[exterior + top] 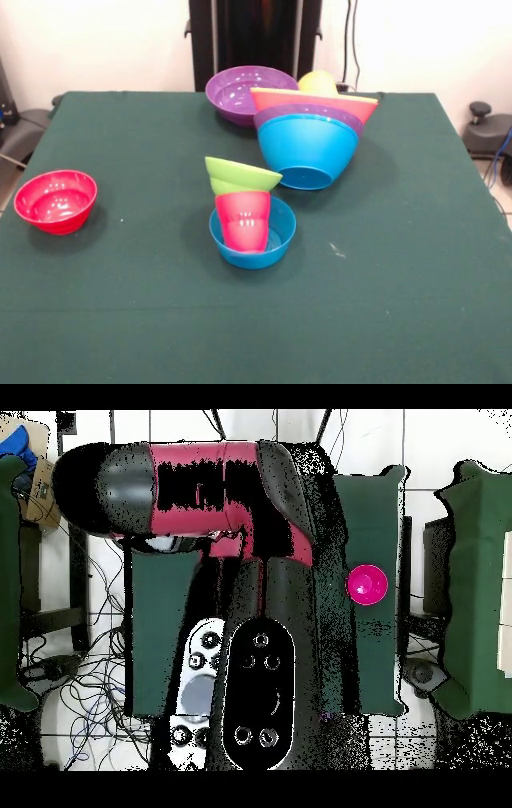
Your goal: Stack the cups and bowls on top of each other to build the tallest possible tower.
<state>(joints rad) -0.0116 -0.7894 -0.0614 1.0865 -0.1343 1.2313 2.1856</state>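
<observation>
The tower stands mid-table: a small blue bowl [274, 240] holds a red cup [243, 220] upright, and a lime green bowl [238, 174] sits tilted on top of the cup. Behind it to the right, a medium blue bowl [308, 152] carries a purple bowl [308, 118] and a pink bowl [314, 104] nested in it, with a thin yellow rim showing at the right. A pale yellow rounded piece [318, 82] peeks from behind that pile. Another purple bowl [250, 92] rests at the back. A red bowl [54, 202] [366, 584] sits alone at the left. No gripper shows.
The green table [120, 320] carries everything. In the overhead view the red and black arm [200, 484] lies across the table and hides most of it. Dark chairs and cables stand beyond the table's sides.
</observation>
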